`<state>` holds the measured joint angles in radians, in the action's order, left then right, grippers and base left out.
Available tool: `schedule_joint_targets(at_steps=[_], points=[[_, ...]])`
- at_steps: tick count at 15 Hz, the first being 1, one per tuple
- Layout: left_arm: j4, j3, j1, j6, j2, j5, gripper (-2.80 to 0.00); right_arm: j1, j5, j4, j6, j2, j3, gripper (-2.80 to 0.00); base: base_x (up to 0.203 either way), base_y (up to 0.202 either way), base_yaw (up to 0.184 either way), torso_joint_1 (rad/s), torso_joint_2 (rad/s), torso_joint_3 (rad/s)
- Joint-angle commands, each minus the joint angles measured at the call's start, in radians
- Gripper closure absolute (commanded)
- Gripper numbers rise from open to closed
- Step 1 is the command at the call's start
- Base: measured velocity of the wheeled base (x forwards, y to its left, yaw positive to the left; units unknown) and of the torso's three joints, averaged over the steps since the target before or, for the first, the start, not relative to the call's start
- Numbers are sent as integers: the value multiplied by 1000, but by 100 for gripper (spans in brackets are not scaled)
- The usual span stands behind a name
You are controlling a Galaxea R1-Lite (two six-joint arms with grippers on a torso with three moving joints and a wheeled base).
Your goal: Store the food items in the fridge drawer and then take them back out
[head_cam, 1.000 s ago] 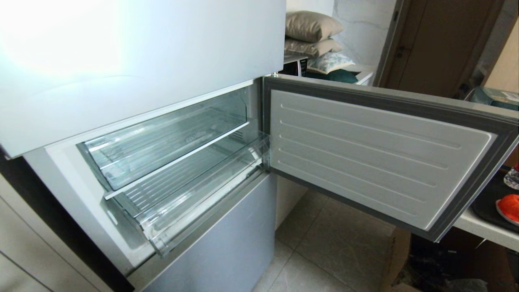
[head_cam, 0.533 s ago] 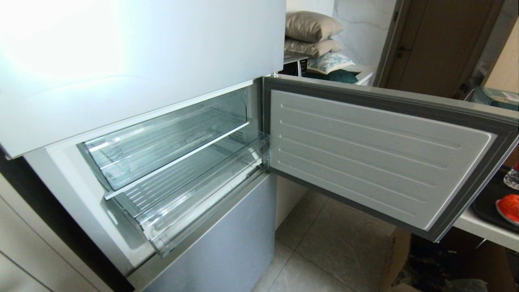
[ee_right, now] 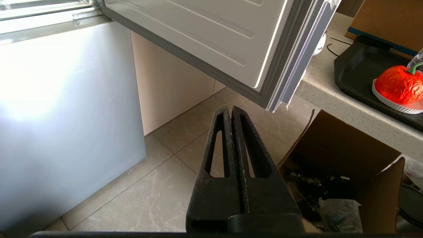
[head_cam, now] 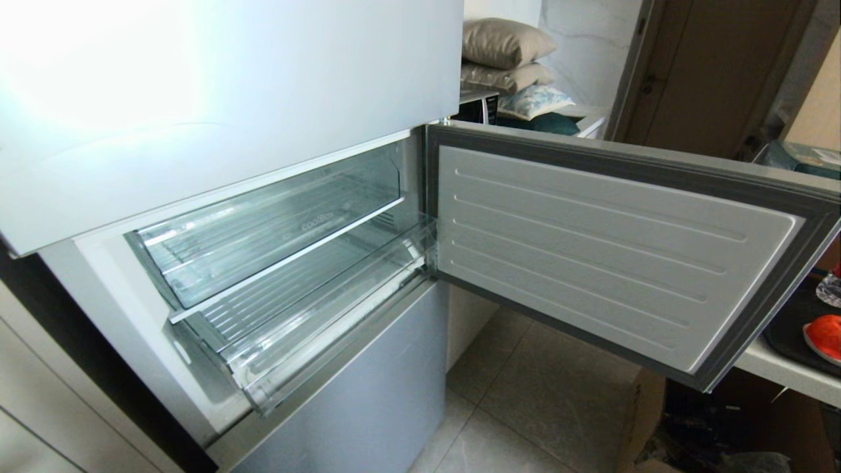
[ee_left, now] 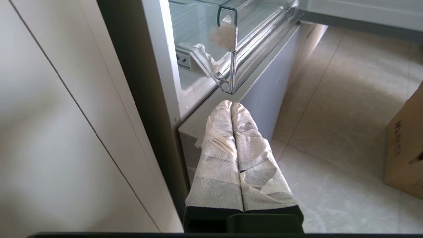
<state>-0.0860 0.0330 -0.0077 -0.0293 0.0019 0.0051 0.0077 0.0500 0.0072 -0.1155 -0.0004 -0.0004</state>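
Note:
The fridge drawer (head_cam: 315,335), clear plastic with a ribbed floor, stands pulled out of the open compartment with nothing in it; its corner (ee_left: 231,76) shows in the left wrist view. The orange-red lumpy fruit (ee_right: 400,84) with a green stem lies in a white dish on a black tray on the counter at the right, and it also shows at the head view's right edge (head_cam: 826,335). My left gripper (ee_left: 231,105), wrapped in white tape, is shut and empty below the drawer's left corner. My right gripper (ee_right: 230,110) is shut and empty, high over the floor in front of the open door.
The fridge door (head_cam: 611,249) hangs open to the right. A clear bin with lettering (head_cam: 263,230) sits above the drawer. The counter (ee_right: 333,99) carries the black tray (ee_right: 360,72). An open cardboard box (ee_right: 333,165) stands on the tiled floor beneath it. A cabinet wall (ee_left: 66,132) is to the left.

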Motion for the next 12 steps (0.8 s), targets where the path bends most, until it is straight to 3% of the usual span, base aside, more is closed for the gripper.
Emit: schedule_joint_targets(at_steps=[1, 3, 8, 12], points=[[13, 28, 0, -49, 0, -13, 0, 2, 1, 2, -1, 2, 0, 0, 0, 0, 0, 0, 0, 0], [17, 119, 0, -65, 51, -88, 0, 1, 1, 2, -3, 2, 0, 0, 0, 0, 0, 0, 0, 0], [57, 232, -40, -72, 485, -274, 0, 0, 1, 2, -1, 2, 0, 0, 0, 0, 0, 0, 0, 0], [223, 250, -81, -117, 897, -362, 0, 2, 1, 2, -1, 2, 0, 0, 0, 0, 0, 0, 0, 0]])
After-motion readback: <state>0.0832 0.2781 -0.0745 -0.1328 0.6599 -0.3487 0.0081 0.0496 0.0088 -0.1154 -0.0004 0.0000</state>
